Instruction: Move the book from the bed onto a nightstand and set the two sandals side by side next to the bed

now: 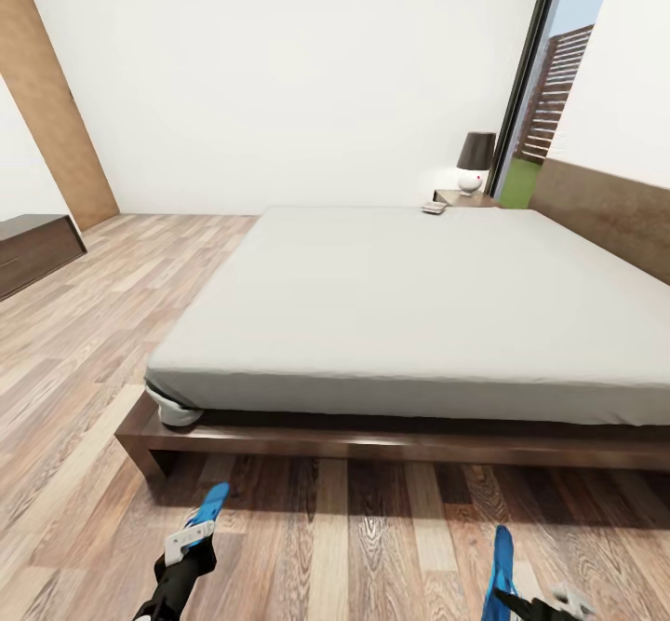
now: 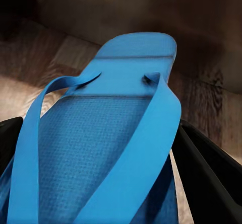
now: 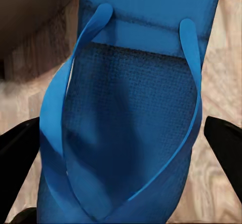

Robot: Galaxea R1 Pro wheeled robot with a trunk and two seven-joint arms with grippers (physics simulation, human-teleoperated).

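Observation:
In the head view the bed spans the middle, with its pale mattress on a low dark frame. The book is a small pale flat shape at the mattress's far edge, just in front of the nightstand. My left gripper is low over the floor before the bed's near left corner, shut on a blue sandal that points toward the bed. My right gripper is shut on the other sandal. In each wrist view a sandal lies between black fingers.
A white lamp with a dark shade stands on the nightstand. A long low dark cabinet and a tan door are at the left. A glass opening lies beyond the headboard. Wood-plank floor stretches left of the bed.

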